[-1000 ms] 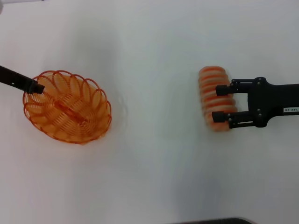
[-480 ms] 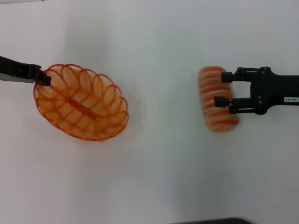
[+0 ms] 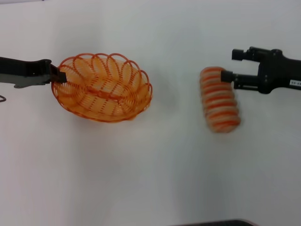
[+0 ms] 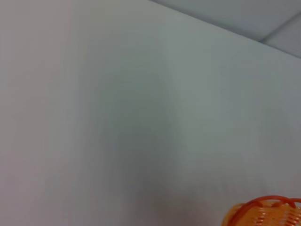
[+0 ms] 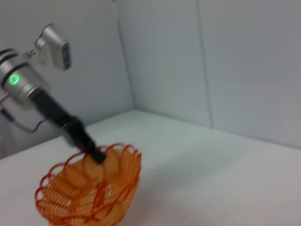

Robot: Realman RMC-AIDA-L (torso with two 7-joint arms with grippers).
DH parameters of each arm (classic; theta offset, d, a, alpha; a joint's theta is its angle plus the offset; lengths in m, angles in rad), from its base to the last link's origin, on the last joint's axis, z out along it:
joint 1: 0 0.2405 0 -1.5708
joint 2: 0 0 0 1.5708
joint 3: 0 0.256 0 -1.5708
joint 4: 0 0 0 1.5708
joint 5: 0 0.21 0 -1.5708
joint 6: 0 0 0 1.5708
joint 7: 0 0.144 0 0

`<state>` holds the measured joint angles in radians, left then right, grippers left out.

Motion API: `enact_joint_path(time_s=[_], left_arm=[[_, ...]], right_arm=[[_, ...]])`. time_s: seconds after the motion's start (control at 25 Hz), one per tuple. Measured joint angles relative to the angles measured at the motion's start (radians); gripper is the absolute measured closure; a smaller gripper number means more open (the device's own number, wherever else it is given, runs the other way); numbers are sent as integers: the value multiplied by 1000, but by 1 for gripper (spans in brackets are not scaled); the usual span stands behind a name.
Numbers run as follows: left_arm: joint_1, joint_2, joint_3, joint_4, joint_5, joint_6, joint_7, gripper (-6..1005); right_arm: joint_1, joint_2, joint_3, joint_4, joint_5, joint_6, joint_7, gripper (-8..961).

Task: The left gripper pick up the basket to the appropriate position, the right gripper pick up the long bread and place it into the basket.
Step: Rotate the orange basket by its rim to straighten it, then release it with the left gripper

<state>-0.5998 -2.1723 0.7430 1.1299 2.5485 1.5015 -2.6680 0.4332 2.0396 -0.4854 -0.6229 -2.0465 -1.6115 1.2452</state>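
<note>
The basket, an oval of orange wire with a looped petal rim, hangs tilted above the white table on our left side, and our left gripper is clenched on its rim at the end nearest that arm. From the right wrist view we see the same basket held up by its rim, the left gripper gripping the top loops, with a green light showing on the silver joint behind it. The left wrist view catches only a corner of the basket.

The long bread, pale with orange crosswise stripes, sits well apart from the basket on our right. Our right gripper has its fingers spread, one fingertip above the loaf's far end. A small white label sits on the gripper's body, its writing too small to read.
</note>
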Motion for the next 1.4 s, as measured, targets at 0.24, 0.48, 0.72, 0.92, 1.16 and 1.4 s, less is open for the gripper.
enact_joint_path(time_s=[0.24,0.48,0.72,0.92,1.16,1.4], left_arm=[[56,-1,70,-31,-81,-84,-41,918],[98,-1,139,-76,-155,-163,-49,919],[148,-2,173,-96,-211,-224,-50,919],[167,-3,195,-102,-227,-263,-50,919],[179,-3,206,-111,-254,-288,-51,919],[187,-3,205,-129,-269,-308,-51,918]], right_arm=[[-15,9,51,0,83,9,-1,145],[-31,24,82,0,147,11,-20,145],[-32,41,95,3,151,31,-43,145],[-27,45,97,27,162,47,-91,145],[-19,47,97,58,170,62,-113,145],[-13,47,94,92,174,68,-146,145]])
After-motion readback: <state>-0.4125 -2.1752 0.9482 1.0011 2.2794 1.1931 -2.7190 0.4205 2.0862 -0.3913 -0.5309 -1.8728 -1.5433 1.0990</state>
